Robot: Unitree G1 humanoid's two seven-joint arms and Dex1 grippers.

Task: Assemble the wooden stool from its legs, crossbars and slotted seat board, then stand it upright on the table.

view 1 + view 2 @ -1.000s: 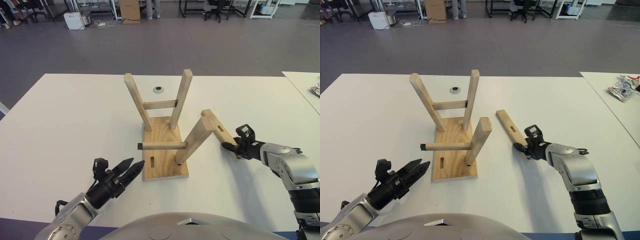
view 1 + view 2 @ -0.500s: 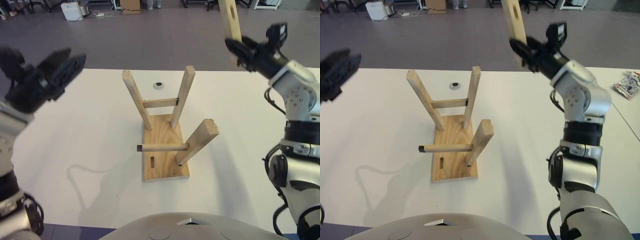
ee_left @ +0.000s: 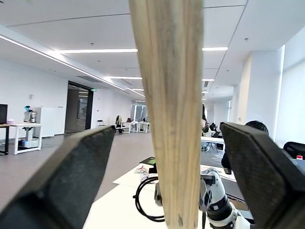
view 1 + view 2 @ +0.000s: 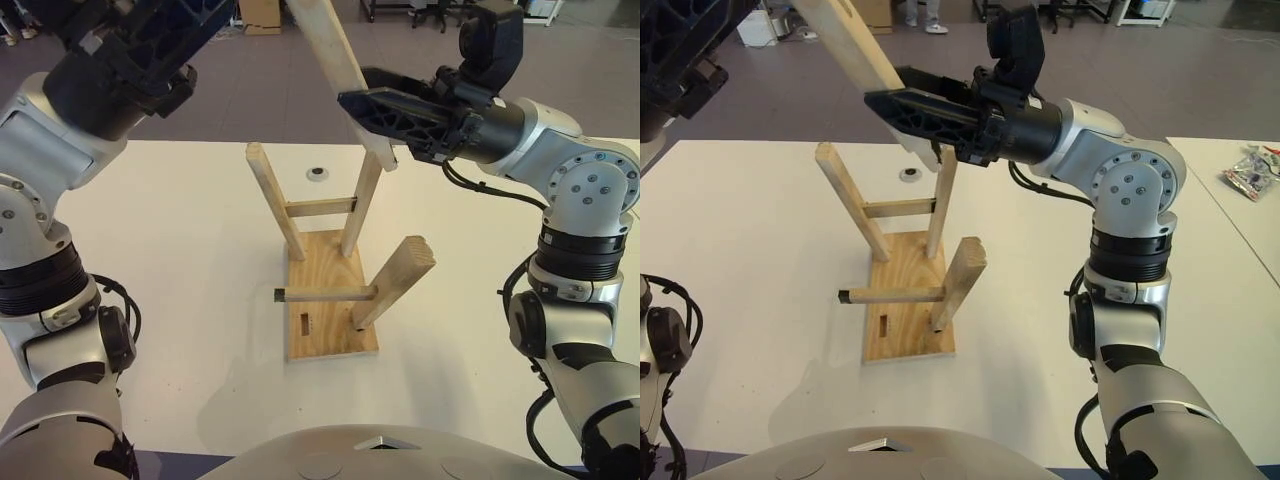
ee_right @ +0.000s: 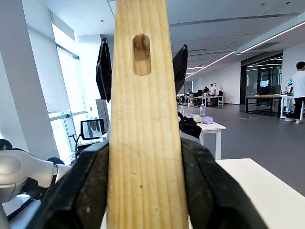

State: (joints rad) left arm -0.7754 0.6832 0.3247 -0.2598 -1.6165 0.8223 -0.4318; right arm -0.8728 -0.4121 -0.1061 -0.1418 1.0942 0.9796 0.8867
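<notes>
The slotted seat board (image 4: 328, 300) lies flat on the white table (image 4: 150, 250). Two legs (image 4: 275, 200) stand upright in it, joined by a crossbar (image 4: 320, 208). A third leg (image 4: 398, 280) leans in its slot and carries a second crossbar (image 4: 325, 293). High above them the loose fourth leg (image 4: 340, 60) hangs tilted, with my right gripper (image 4: 365, 112) shut on its lower part. My left gripper (image 3: 167, 128) is raised at the leg's upper end, open, with the leg between its fingers (image 3: 71, 176) and not touching them.
A small dark grommet (image 4: 317, 176) sits in the table behind the stool. A second table (image 4: 1230, 200) with a small bag (image 4: 1245, 170) stands at the right. Open tabletop lies on both sides of the seat board.
My right gripper lifted the fourth leg off the table, then swung it in from the upper right to above the stool. My left gripper rose from the table's front edge to the leg's upper end.
</notes>
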